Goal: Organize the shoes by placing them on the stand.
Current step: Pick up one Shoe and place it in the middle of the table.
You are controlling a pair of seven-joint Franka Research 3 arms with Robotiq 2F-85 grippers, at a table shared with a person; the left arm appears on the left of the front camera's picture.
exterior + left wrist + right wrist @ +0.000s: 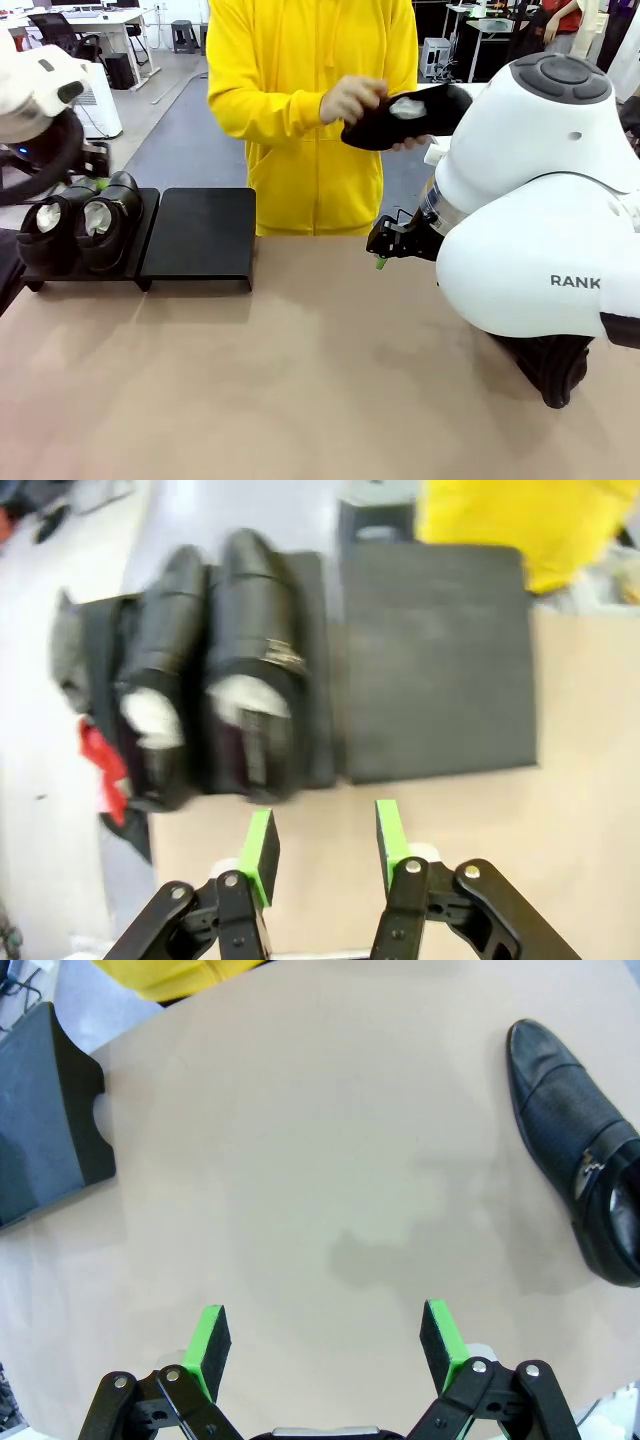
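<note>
Table: the tan flat tabletop (300, 390) fills the lower half of the front view.
Right arm: the bulky white robot arm (540, 200) looms large on the right side of the front view.
Person: a person in a yellow hoodie (300, 120) stands top centre, hands up at chest height.
Stand: the low matte-black rack of flat panels (200, 235) sits at left of the front view. Its right panel (435, 660) is bare, and one corner pokes into the left edge of the right wrist view (40, 1120).
Pair on the stand: one glossy black leather dress shoe (105, 220) and its twin black shoe (50, 225) sit side by side on the left panel, touching, white paper inside each.
Held shoe: a third black paper-stuffed shoe (405, 118) is up in the person's hands, upper right of centre, off the table.
Table shoe: a textured black leather shoe (575, 1130) lies on the tabletop at the right edge of the right wrist view.
Right gripper (325, 1320): fingers spread wide over bare tabletop, nothing between them.
Left gripper (325, 825): green pads set at a narrower gap, nothing in it, bottom centre of the left wrist view, just short of the stand.
</note>
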